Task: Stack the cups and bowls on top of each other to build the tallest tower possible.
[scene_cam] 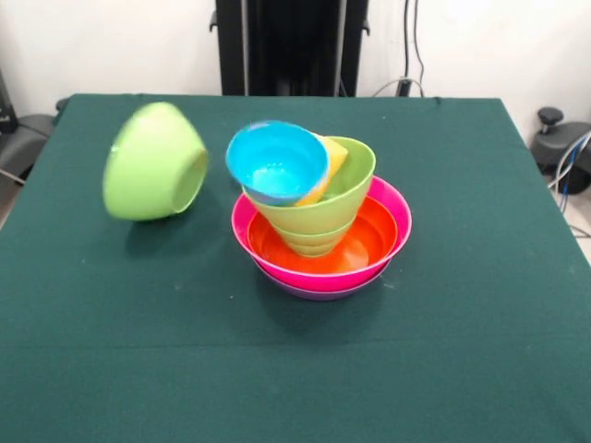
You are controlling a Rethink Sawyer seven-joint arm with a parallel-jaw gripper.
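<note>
The tower stands near the table's middle: a purple bowl lowest, then a hot pink bowl, then an orange bowl. Lime green bowls are nested in the orange one. A small sky blue bowl lies tilted on its side on the green bowls' rim, its opening facing the camera. A yellow cup leans inside behind it. Another large lime green bowl is on its side to the left, blurred, its opening facing right. The red and orange cups are out of view. The gripper does not show.
The dark green table cloth covers the table. The robot's black pedestal stands at the far edge. Cables and dark equipment lie off the table's right side.
</note>
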